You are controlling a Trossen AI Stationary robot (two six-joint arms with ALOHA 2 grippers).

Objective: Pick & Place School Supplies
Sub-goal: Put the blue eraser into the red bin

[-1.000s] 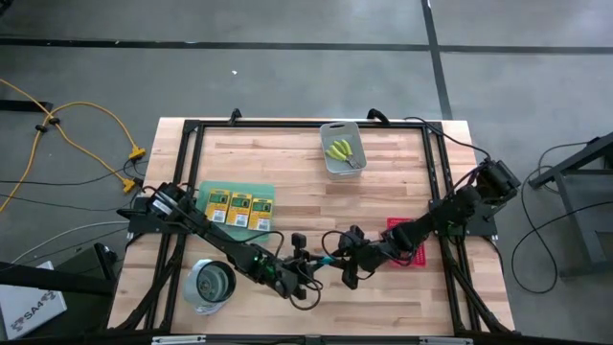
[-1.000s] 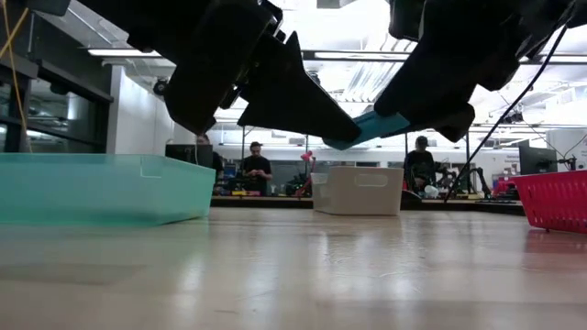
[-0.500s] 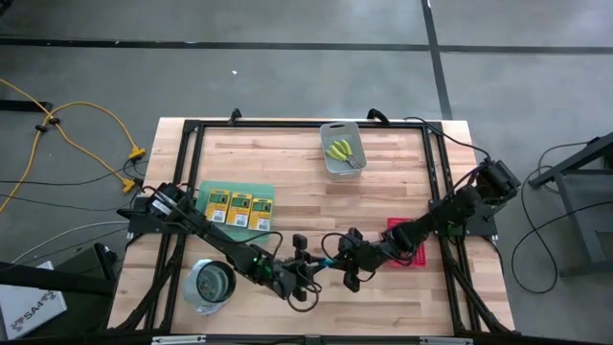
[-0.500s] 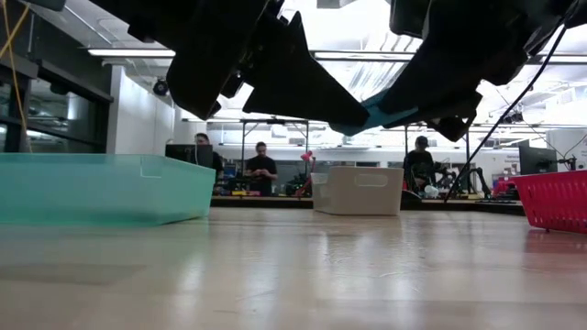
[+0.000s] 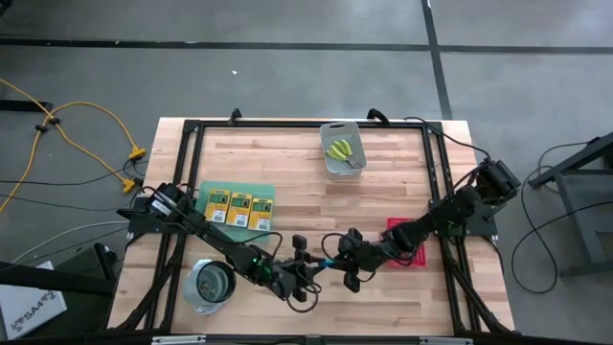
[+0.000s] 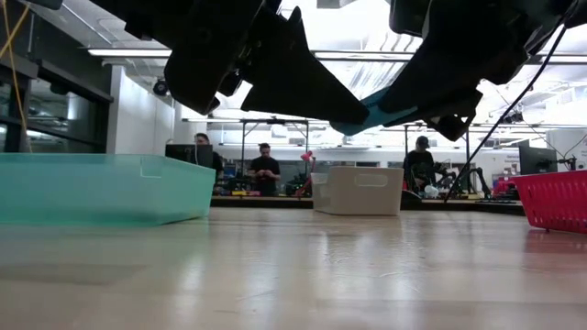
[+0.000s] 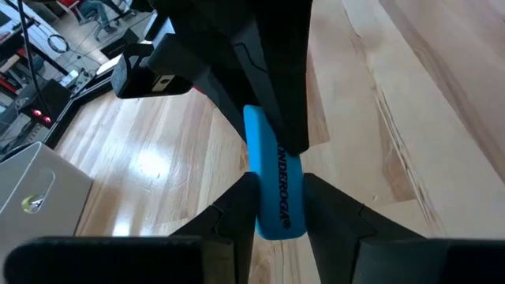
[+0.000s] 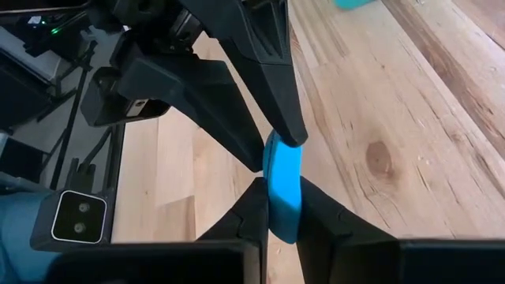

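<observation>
A light-blue block [image 7: 272, 181] hangs in the air over the table's near middle, between my two grippers. My left gripper [image 5: 309, 271] comes from the left and my right gripper [image 5: 337, 263] from the right; each is shut on one end of the block [image 6: 371, 115]. Three yellow-and-green crayon boxes [image 5: 239, 208] lie flat in the green tray [image 5: 206, 191]. Yellow-green plier-like tools [image 5: 340, 149] lie in the grey bin [image 5: 345, 165] at the far edge. My left gripper has the block's end nearest it [image 7: 271, 221] between its two fingers [image 7: 237, 209], which stand close against the two narrow edges. The fingers slant slightly down toward the right and lie along the block. The block is clear of the table. My right gripper pinches the block's other end [image 8: 282, 207] between its two fingers [image 8: 254, 207], on the broad faces. It comes slanting down from the right, along the block. The block sticks out ahead of the fingers into the left gripper, well above the wood.
A round metal cup [image 5: 211, 284] stands near the front left, under the left arm. A red tray [image 5: 408, 240] sits at the right, under the right arm. People stand in the room beyond the far edge [image 6: 264, 170].
In the low view the right gripper's fingers have closed in over the block's right end, so less of the blue shows between the two grippers. Both arms have kept their place, and the block stays in the air.
</observation>
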